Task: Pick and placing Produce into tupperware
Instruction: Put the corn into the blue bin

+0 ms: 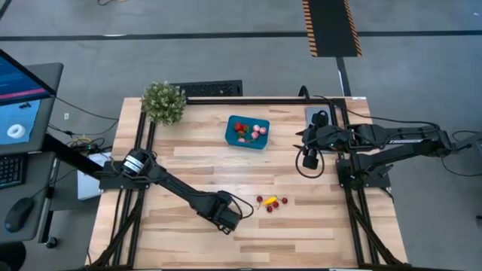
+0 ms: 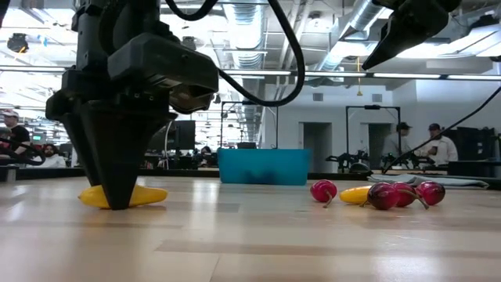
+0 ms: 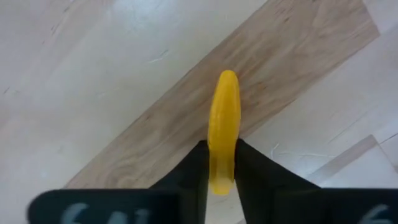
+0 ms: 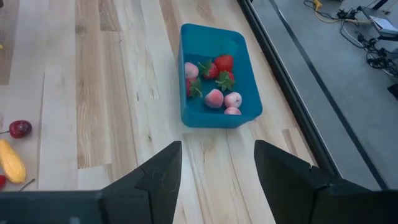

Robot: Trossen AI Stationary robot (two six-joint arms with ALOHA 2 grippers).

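My left gripper [image 1: 226, 215] stands near the table's near edge, fingers pointing down and shut on a small yellow banana-like piece [image 3: 224, 118]. In the high view the gripper hides this piece. The teal tupperware [image 1: 247, 132] sits toward the far side and holds red strawberries [image 4: 219, 67] and pink pieces [image 4: 214, 98]. Dark red cherries [image 2: 391, 194] and another yellow piece [image 2: 356, 194] lie loose on the wood to the right of the left gripper. My right gripper [image 4: 217, 168] hangs open above the table, right of the tupperware, touching nothing. My left gripper pinches the yellow piece near one end [image 3: 221, 163] between its two fingers [image 3: 198, 171]. It comes from above, pointing down, and most of the piece sticks out beyond the fingers. The piece lies flat on the table top [image 2: 149, 196].
A bushy green potted plant [image 1: 163, 102] stands at the table's far left corner. The black frame rails [image 1: 354, 203] run along the left and right sides. Bare wood lies between the loose produce and the tupperware. People show in the room beyond [image 2: 438, 145].
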